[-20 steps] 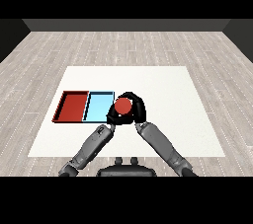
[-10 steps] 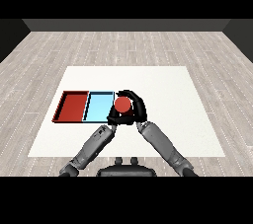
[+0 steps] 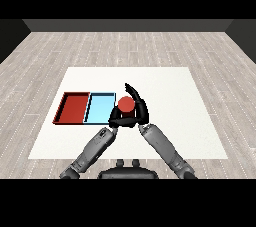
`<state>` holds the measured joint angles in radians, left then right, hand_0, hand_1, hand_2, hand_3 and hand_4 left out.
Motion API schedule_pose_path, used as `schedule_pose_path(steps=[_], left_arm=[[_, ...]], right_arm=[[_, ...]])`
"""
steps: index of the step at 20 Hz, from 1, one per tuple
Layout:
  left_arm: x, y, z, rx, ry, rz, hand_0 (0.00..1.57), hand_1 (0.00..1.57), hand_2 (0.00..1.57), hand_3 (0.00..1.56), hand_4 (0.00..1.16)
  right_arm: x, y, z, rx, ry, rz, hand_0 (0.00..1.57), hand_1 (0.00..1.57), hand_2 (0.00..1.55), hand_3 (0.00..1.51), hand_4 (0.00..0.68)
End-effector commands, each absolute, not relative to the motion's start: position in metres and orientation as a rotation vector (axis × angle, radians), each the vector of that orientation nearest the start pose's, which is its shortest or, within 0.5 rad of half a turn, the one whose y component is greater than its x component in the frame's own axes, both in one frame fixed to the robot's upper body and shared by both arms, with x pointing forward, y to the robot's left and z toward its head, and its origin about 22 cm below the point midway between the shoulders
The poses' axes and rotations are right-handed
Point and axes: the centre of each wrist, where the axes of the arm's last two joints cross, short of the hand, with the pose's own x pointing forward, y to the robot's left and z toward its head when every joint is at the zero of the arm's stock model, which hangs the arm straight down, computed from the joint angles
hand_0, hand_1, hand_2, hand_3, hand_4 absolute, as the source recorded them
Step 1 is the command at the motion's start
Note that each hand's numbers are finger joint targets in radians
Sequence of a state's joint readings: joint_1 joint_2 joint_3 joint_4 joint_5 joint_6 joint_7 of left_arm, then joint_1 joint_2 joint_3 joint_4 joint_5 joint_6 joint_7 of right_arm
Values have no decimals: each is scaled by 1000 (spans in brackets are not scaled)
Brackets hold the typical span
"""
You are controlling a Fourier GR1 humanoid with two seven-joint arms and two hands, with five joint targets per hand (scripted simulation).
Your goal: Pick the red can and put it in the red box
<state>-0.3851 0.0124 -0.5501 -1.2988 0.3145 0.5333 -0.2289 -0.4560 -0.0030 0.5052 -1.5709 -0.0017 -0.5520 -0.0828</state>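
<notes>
The red can (image 3: 126, 104) is upright just right of the light blue tray (image 3: 100, 107), near the table's middle. My right hand (image 3: 139, 111) is curled round the can from the right and behind, and one finger sticks up above the can's top. My left hand (image 3: 115, 119) sits low at the can's front left, next to the right hand. Its fingers are wrapped round the can's lower front and hold it. The red tray (image 3: 74, 108) lies left of the blue one, with nothing in it.
The two trays touch side by side on the left half of the white table (image 3: 170, 91). Both grey forearms come in from the lower edge and meet near the can. Grey wooden floor surrounds the table.
The right hand and the red can have shifted slightly up and away from me. The left hand has barely moved.
</notes>
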Motion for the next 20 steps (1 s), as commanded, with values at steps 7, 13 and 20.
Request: schedule_pose_path(steps=[7,13,20], left_arm=[[283,85,32,-221,-1816,-37,1571,1571,1571,1489,1137],[286,87,24,-164,-1786,-32,1571,1571,1571,1475,1137],[294,110,40,-103,-1805,-25,1571,1571,1571,1469,1151]], right_arm=[[278,-95,106,59,-2064,73,0,0,0,0,0],[257,-122,130,110,-2099,-29,0,0,0,0,0],[260,-182,130,65,-2162,-83,0,0,0,0,0]])
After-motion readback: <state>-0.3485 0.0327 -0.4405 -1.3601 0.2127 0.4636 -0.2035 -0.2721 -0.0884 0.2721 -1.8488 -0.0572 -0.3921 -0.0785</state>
